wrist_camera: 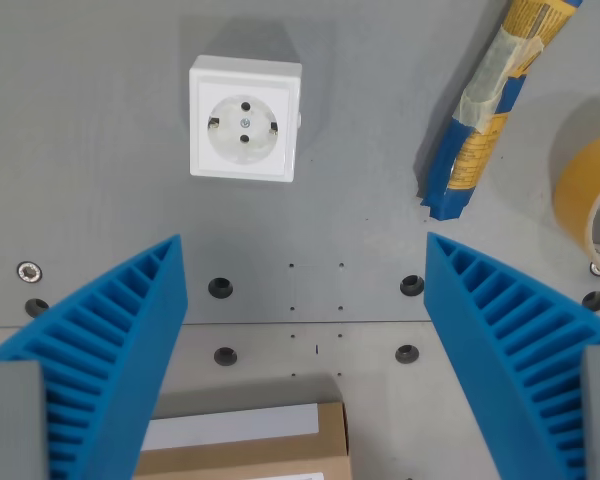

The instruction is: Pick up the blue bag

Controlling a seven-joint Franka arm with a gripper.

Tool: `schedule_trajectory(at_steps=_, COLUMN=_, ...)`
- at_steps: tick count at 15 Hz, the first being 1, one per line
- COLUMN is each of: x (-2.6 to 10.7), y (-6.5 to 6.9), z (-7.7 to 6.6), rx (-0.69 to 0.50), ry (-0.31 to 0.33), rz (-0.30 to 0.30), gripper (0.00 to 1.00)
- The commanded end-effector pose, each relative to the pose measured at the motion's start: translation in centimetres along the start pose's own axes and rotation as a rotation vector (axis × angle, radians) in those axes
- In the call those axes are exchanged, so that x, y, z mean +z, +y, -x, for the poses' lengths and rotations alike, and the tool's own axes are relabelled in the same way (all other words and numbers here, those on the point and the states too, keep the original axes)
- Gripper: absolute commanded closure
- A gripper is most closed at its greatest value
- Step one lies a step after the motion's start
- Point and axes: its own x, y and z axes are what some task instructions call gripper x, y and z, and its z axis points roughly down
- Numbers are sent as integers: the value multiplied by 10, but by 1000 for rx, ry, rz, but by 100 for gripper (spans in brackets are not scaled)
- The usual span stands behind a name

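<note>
The blue bag [485,115] lies on the grey table at the upper right of the wrist view, a long narrow blue and yellow packet running diagonally from the top edge down to the left. My gripper [305,275] is open, its two blue ribbed fingers [120,340] spread wide at the bottom left and bottom right. The gripper holds nothing. The bag sits above and slightly inside the right finger, apart from it.
A white wall socket [245,118] sits on the table at upper left. A roll of yellow tape [590,185] lies at the right edge. A cardboard box [245,445] with a white label is at the bottom centre. Bolt holes dot the grey table [100,130].
</note>
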Motion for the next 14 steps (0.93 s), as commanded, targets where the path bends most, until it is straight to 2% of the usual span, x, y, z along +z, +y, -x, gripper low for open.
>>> schedule_trajectory(at_steps=1, x=-3, y=0, z=0, rx=0, ry=6, rz=0, gripper=0)
schedule_trajectory(at_steps=6, x=3, y=5, z=0, rx=49, ry=16, rz=-2, gripper=0)
schedule_trajectory(at_steps=14, x=42, y=40, z=0, rx=228, ry=108, rz=-11, gripper=0)
